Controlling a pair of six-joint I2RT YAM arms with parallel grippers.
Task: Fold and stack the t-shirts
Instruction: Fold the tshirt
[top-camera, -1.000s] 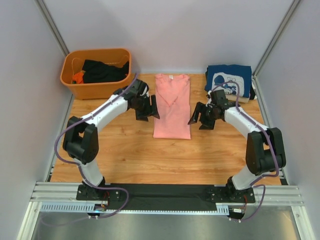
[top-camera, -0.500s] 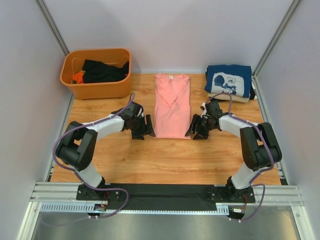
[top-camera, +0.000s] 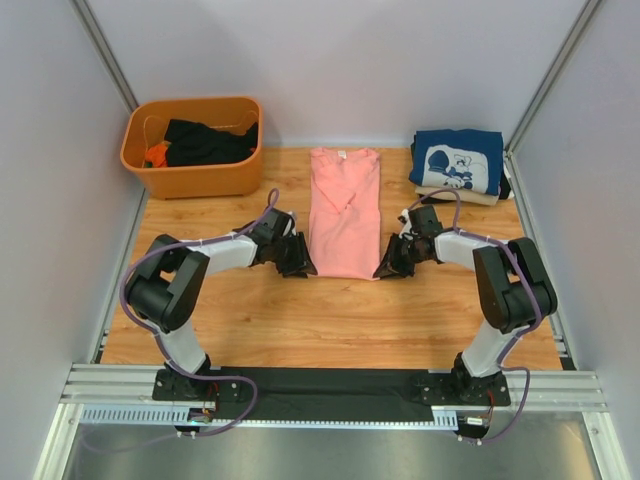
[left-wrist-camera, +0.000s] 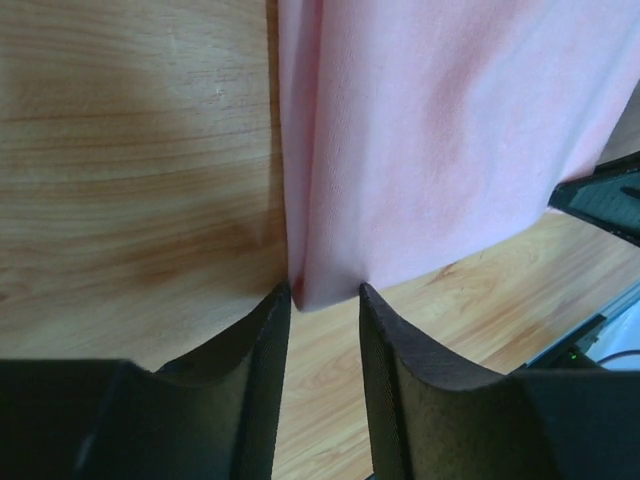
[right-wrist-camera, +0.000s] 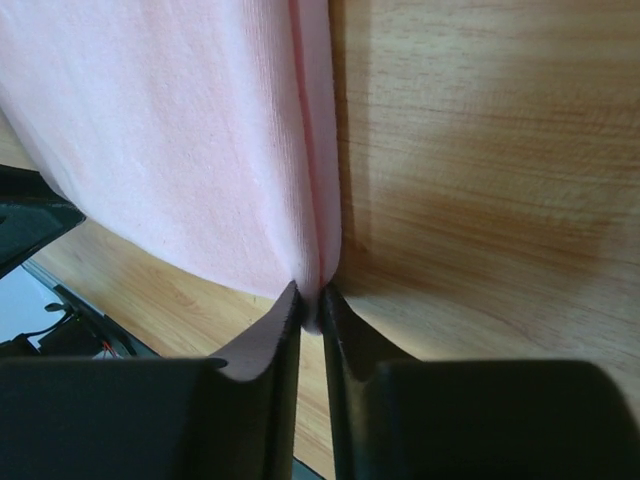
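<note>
A salmon-pink t-shirt lies folded into a long strip at mid-table, collar at the far end. My left gripper is down at its near left corner; in the left wrist view the jaws stand apart with the corner of the pink cloth between their tips, not pinched. At the near right corner my right gripper has its fingers shut tight on the folded edge of the pink cloth. A folded navy t-shirt with white print tops a small stack at the far right.
An orange tub stands at the far left with dark cloth and a bit of orange cloth inside. Grey walls close in the table on the left, back and right. The black rail carrying the arm bases runs along the near edge.
Both grippers dropped from beside the shirt's middle to its near corners. The right jaws closed on the corner; the left jaws narrowed around theirs.
</note>
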